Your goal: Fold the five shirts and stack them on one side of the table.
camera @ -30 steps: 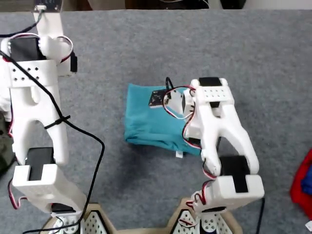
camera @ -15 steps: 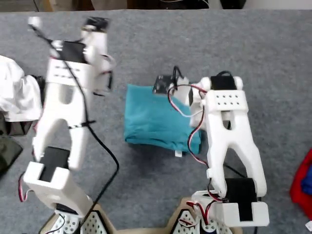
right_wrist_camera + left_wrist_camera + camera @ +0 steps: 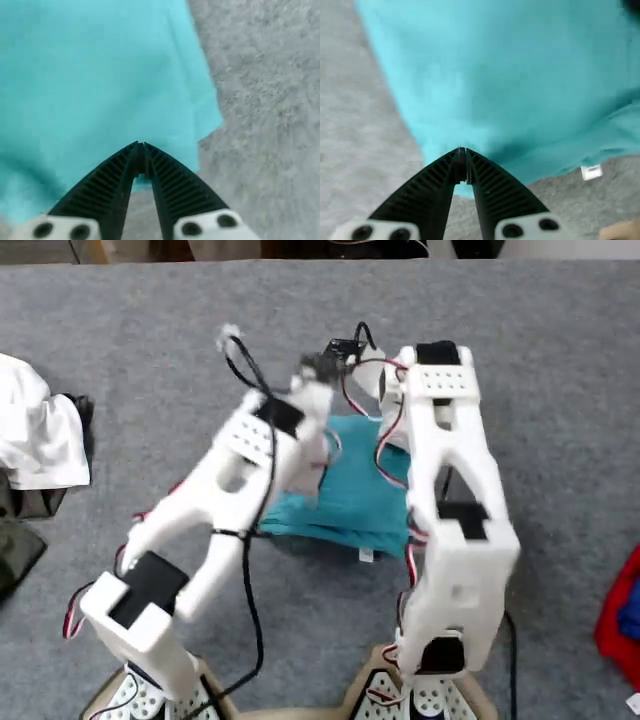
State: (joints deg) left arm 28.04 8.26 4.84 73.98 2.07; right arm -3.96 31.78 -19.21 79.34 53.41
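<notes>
A folded teal shirt [image 3: 355, 495] lies at the middle of the grey table, a small white label [image 3: 367, 556] at its near edge. Both arms lean over it: the left arm [image 3: 240, 455] from the near left, the right arm [image 3: 445, 460] along its right side. My left gripper [image 3: 461, 151] is shut and empty, above the teal shirt [image 3: 510, 75] near its front left corner. Shut and empty too, my right gripper [image 3: 140, 146] hangs over the right edge of the teal shirt [image 3: 90, 75]. A crumpled white shirt [image 3: 40, 435] lies at the far left.
Dark cloth [image 3: 15, 545] sits at the left edge below the white shirt. Red and blue cloth [image 3: 620, 610] shows at the right edge. Grey table surface [image 3: 560, 390] stretches to the back and right.
The left arm swung from the far left to over the teal shirt, uncovering the white shirt. The right arm stretched farther back along the teal shirt's right side.
</notes>
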